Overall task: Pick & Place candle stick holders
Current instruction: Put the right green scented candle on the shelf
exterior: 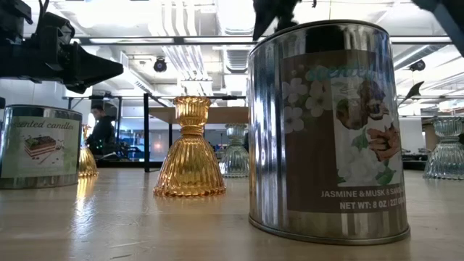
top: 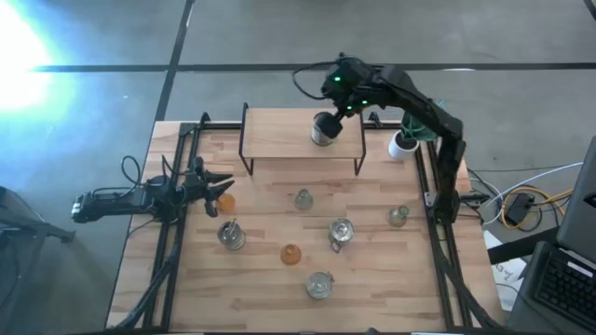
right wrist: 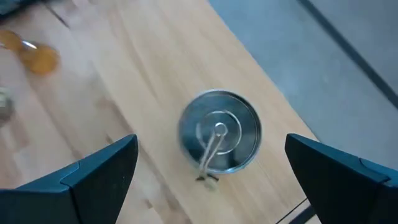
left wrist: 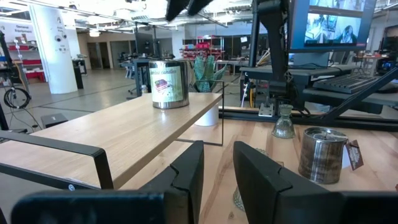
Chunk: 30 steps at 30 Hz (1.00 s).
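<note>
Reaching in over the table's left edge, the left gripper (top: 223,186) hovered well above the tabletop with its jaws nearly closed and only a narrow gap between the fingers (left wrist: 186,174); nothing was held between them. An orange candle stick holder (top: 224,200) stood on the table below its fingertips, not touched by them. Near that, toward the front, a tin candle (top: 231,236) sat on the wooden table (top: 205,298), and a second orange holder (top: 291,253) stood in the front middle; from table height it showed as a ribbed amber glass piece (exterior: 190,156) standing upright.

Further right, a pale green holder (top: 304,199) stood near the table's centre, just in front of the raised wooden shelf (top: 279,135) on its black wire frame. Two more tin candles lay in the middle, one (top: 341,232) beside the centre and one (top: 319,285) close to the front edge. A silvery tin candle (top: 323,130) rested on the shelf top, apart from everything on the table below.

Directly above that tin hung the right gripper (top: 346,93), its jaws spread wide and gripping nothing; its wrist camera looked straight down on the tin's lid (right wrist: 219,132) between the two parted fingers (right wrist: 99,171). Another pale green holder (top: 399,216) stood near the right edge, and a green plant in a white pot (top: 404,144) sat at the back right corner.
</note>
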Tool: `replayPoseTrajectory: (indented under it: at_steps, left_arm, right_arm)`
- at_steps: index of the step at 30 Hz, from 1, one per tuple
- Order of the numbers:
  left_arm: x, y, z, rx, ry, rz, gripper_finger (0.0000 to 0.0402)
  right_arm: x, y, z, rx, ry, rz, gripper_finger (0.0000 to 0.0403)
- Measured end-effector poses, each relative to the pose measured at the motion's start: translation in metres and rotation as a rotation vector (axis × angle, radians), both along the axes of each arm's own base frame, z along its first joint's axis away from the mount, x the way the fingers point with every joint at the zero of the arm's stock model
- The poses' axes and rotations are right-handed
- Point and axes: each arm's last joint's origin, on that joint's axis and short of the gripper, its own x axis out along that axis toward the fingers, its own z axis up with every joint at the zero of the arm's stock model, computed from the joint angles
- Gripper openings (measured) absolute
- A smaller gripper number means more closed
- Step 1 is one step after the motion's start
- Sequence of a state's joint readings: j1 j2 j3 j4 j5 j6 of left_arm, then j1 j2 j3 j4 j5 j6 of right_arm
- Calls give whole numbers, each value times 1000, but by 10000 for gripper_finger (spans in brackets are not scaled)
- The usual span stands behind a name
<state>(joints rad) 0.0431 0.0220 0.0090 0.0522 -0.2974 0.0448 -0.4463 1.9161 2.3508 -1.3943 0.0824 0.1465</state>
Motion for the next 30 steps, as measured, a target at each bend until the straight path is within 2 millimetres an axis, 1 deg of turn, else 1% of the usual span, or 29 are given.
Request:
replayPoseTrajectory:
  at_steps: [3, 6, 10, 14, 17, 21, 24, 26, 30]
  left_arm:
    - [0, 0, 0, 0, 0, 0, 92]
    - [0, 0, 0, 0, 0, 0, 92]
    - [0, 0, 0, 0, 0, 0, 92]
    - [0, 0, 0, 0, 0, 0, 92]
    - [0, 0, 0, 0, 0, 0, 92]
    - [0, 0, 0, 0, 0, 0, 92]
    - [0, 0, 0, 0, 0, 0, 92]
    - [0, 0, 0, 0, 0, 0, 92]
    - [0, 0, 0, 0, 0, 0, 92]
  right_arm:
    - [-12, 16, 18, -31, -44, 5, 400]
    - [-21, 36, 31, -95, -62, -17, 400]
    - [-28, 65, 40, -171, -68, -46, 398]
    - [-33, 95, 41, -227, -69, -46, 374]
    - [-34, 114, 36, -241, -69, -20, 339]
    - [-36, 130, 20, -224, -52, 17, 279]
    - [-41, 132, 0, -188, -14, -23, 230]
    - [-42, 131, -12, -187, -19, -44, 198]
    - [-45, 128, -29, -285, -112, -35, 138]
